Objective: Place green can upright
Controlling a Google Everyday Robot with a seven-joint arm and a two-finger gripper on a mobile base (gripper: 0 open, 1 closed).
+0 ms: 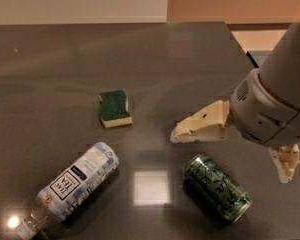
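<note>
The green can (217, 187) lies on its side on the dark table (55, 59), near the front right, its silver ends pointing up-left and down-right. My gripper (232, 151) hangs just above and to the right of the can. It is open: one cream finger (200, 129) reaches left above the can's upper end, the other finger (285, 166) points down at the can's right. The can lies between and below the two fingers, apart from both.
A yellow sponge with a green top (113, 108) lies left of centre. A clear bottle with a white-and-blue label (72, 185) lies on its side at the front left. The table's right edge runs behind my arm.
</note>
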